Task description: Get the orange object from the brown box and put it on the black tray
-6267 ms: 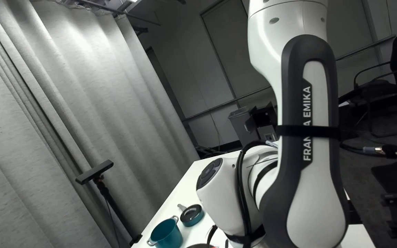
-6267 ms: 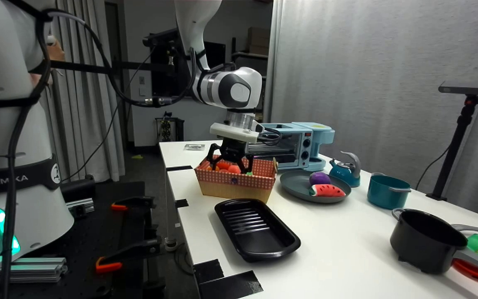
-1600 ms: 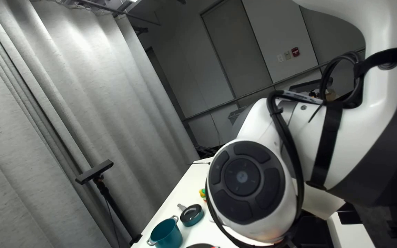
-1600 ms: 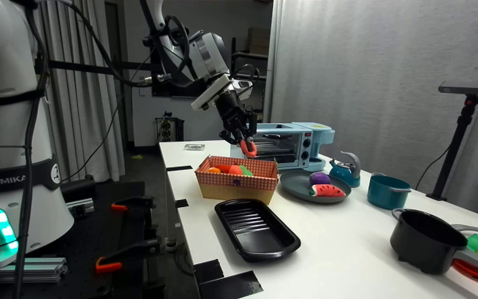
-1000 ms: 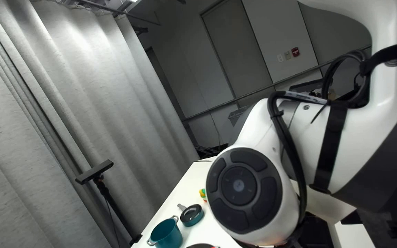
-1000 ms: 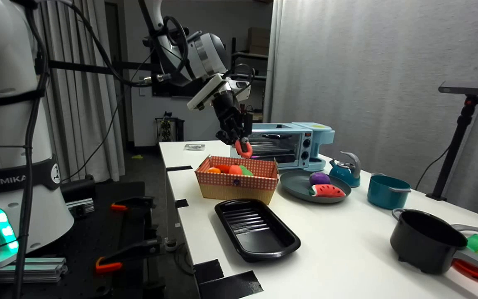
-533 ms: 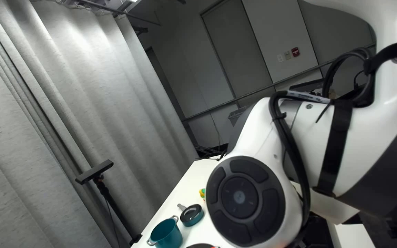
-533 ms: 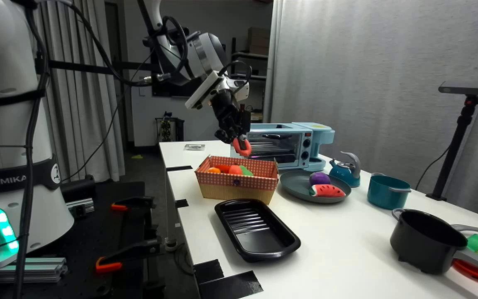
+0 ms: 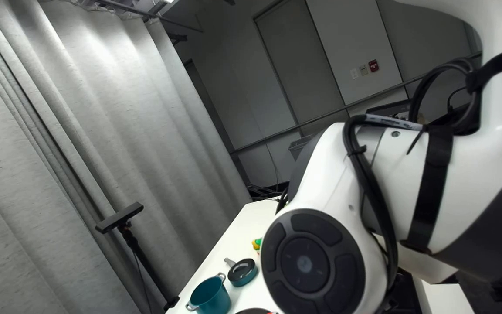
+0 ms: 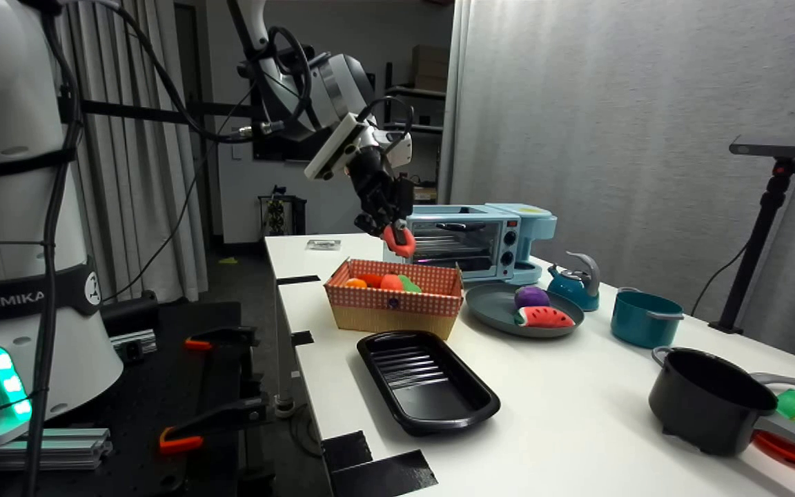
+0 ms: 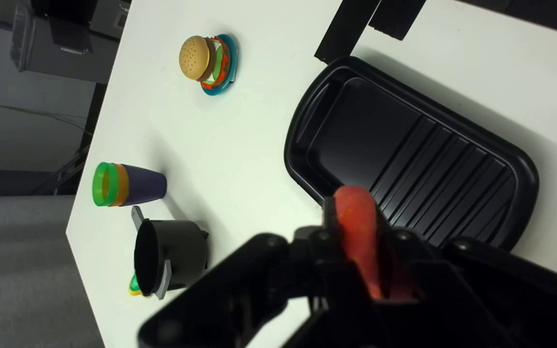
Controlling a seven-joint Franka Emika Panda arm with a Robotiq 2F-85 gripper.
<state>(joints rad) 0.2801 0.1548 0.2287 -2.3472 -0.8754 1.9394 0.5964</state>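
The orange object (image 10: 406, 250), a curved orange-red piece, hangs from my gripper (image 11: 354, 207), which is shut on it. In the wrist view both fingers press its sides and its rounded tip sticks out past them. The brown box (image 10: 397, 315), tan with a red checkered lining, stands below and nearer the camera in an exterior view, and several coloured toy foods lie in it. In front of the box lies the black tray (image 10: 439, 393) with nothing on it. The wrist view looks down on the black tray (image 11: 380, 130), apart from the held piece. My arm covers the gripper in an exterior view (image 9: 312, 261).
A grey plate (image 10: 491, 314) with a watermelon slice and a purple toy is beside the box. Behind stands a light-blue oven (image 10: 466, 241). A kettle (image 10: 575, 284), a teal pot (image 10: 646, 321) and a black pot (image 10: 708, 400) line the table. The wrist view also has a toy burger (image 11: 208, 63) and stacked cups (image 11: 131, 185).
Several seconds ago my gripper was down in the box; now it is above it, tilted, with the orange object. Over the last second it has shifted slightly toward the robot base.
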